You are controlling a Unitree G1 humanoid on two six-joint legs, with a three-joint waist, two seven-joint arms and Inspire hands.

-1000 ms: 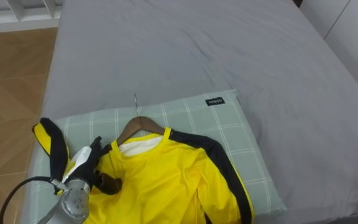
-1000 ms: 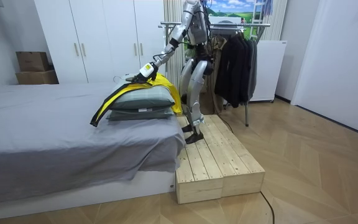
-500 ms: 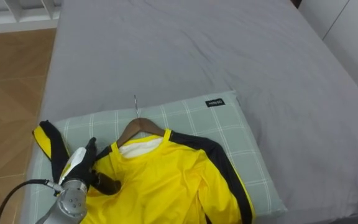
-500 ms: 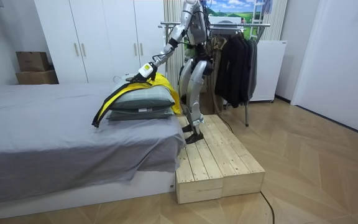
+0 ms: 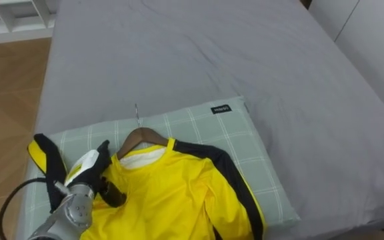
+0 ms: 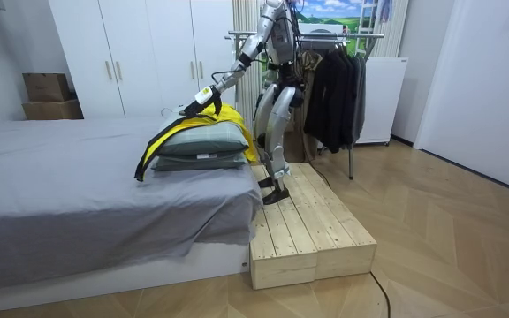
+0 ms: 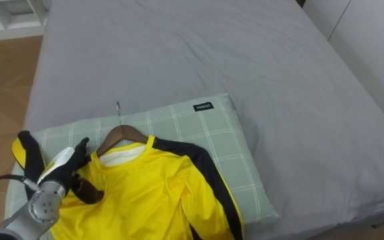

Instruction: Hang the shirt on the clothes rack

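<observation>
A yellow shirt (image 5: 172, 193) with black sleeve stripes lies on a wooden hanger (image 5: 142, 137) on a green checked pillow (image 5: 239, 140). The hanger's metal hook (image 5: 137, 113) points toward the far side of the bed. My left hand (image 5: 85, 175) is at the shirt's left shoulder, fingers over its edge and thumb on the yellow cloth, not gripping it. In the room view the left hand (image 6: 203, 95) sits just above the shirt (image 6: 193, 125), and one sleeve hangs down the pillow's side. I stand on a wooden platform (image 6: 312, 230) beside the bed, left arm stretched out.
The grey bed (image 5: 212, 53) stretches beyond the pillow. A clothes rack (image 6: 325, 35) with dark garments (image 6: 334, 88) stands behind me. White wardrobes (image 6: 140, 53) line the far wall, and wooden floor lies left of the bed (image 5: 5, 100).
My left hand has risen slightly at the shirt's shoulder. The eye view has shifted a little, so pillow and shirt sit further left.
</observation>
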